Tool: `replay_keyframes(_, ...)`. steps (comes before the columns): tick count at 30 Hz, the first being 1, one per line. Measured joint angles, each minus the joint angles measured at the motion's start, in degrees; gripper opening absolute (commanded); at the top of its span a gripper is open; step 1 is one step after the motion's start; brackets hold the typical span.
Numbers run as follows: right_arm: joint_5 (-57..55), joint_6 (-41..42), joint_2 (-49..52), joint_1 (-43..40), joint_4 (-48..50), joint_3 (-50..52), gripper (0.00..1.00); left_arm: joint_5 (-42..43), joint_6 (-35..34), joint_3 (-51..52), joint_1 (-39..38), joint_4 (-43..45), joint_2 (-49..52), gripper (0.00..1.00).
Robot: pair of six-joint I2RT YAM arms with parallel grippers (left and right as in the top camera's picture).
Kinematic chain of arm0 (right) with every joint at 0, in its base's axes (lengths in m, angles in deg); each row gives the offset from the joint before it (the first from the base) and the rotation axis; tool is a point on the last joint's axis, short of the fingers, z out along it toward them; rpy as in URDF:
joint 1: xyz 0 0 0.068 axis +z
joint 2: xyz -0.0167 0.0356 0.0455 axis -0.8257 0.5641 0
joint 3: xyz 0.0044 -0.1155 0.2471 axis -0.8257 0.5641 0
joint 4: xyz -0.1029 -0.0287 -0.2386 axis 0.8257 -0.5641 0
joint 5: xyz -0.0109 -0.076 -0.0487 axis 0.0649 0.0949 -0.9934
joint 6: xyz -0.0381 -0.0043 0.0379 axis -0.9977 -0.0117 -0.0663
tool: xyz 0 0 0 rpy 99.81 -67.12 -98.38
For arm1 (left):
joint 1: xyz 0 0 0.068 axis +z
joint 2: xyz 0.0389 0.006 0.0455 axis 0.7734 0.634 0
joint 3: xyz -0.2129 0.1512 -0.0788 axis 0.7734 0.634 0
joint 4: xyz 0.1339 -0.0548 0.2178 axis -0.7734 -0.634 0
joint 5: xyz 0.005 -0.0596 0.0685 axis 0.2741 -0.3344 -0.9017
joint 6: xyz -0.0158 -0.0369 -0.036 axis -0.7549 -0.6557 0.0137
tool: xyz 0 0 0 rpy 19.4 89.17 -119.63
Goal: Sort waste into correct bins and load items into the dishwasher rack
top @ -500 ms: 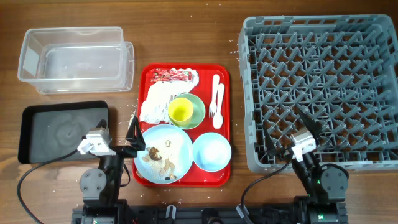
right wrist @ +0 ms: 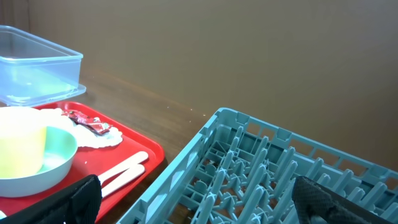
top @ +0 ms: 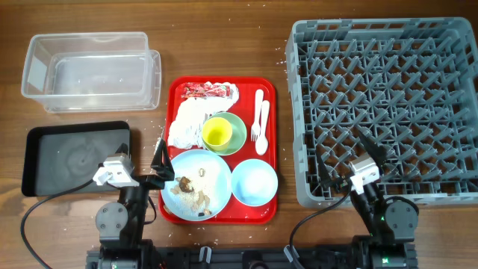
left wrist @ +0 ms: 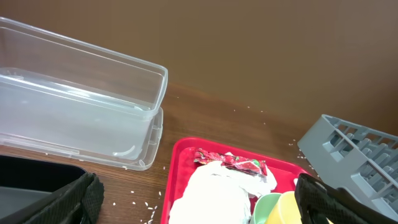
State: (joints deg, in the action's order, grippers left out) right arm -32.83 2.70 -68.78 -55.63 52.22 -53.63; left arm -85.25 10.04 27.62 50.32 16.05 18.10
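On the red tray (top: pixel 222 81) lie a white napkin (top: pixel 187 123), a red wrapper (top: pixel 208 90), a yellow cup (top: pixel 217 134) inside a green bowl (top: pixel 236 125), a blue plate (top: pixel 210 175) with food scraps (top: pixel 187 187), a blue bowl (top: pixel 254 181), and a white fork and spoon (top: pixel 260 119). My left gripper (top: pixel 160 167) is open at the tray's left edge, empty, facing the napkin (left wrist: pixel 211 193) and wrapper (left wrist: pixel 233 162). My right gripper (top: pixel 348 161) is open and empty above the near-left part of the grey dishwasher rack (top: pixel 385 112), whose pegs (right wrist: pixel 261 168) show in the lower right of its view.
The clear tub (top: pixel 93 71) stands at the back left and the black tray (top: pixel 75 158) lies in front of it, beside my left arm. White crumbs dot the wood around the red tray. The rack takes up the right side.
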Motion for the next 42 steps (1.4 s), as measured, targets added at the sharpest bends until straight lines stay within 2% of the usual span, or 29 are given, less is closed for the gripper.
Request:
replay_keyframes(32,0.0,0.0,0.0,0.0,0.0,0.0,0.99,0.2,0.0,0.2,0.0,1.5,0.1,1.00)
replay_keyframes(34,0.0,0.0,0.0,0.0,0.0,0.0,1.00,5.7,-4.3,0.2,0.0,3.2,0.1,1.00)
replay_keyframes(35,0.0,0.0,0.0,0.0,0.0,0.0,1.00,16.1,-12.0,0.2,-0.1,3.2,0.1,1.00)
replay_keyframes(36,0.0,0.0,0.0,0.0,0.0,0.0,1.00,21.5,-17.1,0.2,-0.2,3.2,0.1,1.00)
replay_keyframes(38,0.0,0.0,0.0,0.0,0.0,0.0,1.00,27.1,-25.0,0.3,-0.2,4.2,0.1,1.00)
replay_keyframes(41,0.0,0.0,0.1,0.0,0.0,0.0,1.00,31.8,-32.7,0.3,-0.2,17.5,0.2,0.99)
replay_keyframes(42,0.0,0.0,0.2,0.0,0.0,0.0,1.00,32.2,-34.0,-0.2,-0.2,18.0,0.2,0.99)
